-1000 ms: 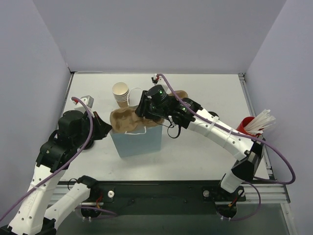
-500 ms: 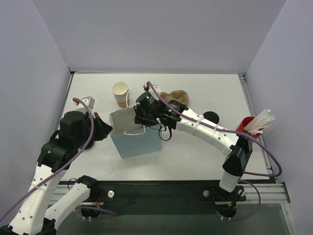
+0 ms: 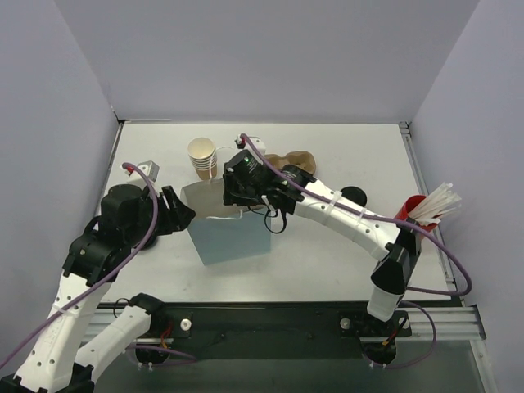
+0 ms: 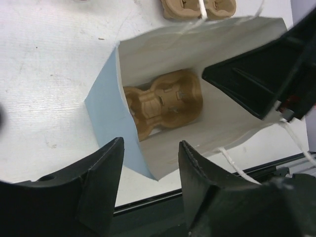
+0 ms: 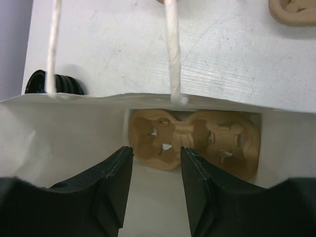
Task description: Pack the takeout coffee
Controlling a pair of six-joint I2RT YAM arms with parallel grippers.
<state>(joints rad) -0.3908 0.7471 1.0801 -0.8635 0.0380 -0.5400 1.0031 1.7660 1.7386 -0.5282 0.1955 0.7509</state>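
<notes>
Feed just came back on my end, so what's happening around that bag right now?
An empty pulp tray lies flat at the bottom of the open blue bag. The right gripper hovers open over the bag's mouth, holding nothing. The left gripper is open at the bag's left corner, not pinching it. No cup is in the tray yet; a second tray lies on the table behind.

The tray (image 4: 163, 103), a second ago held across the mouth of the blue bag (image 3: 233, 237), has been let down inside and is now laid flat on the bag's bottom. The left claw (image 4: 148, 163), closed at the bag's rim until half a second ago, has been opened. The right claw (image 5: 155, 158) has been lowered over the mouth, jaws parted.
</notes>
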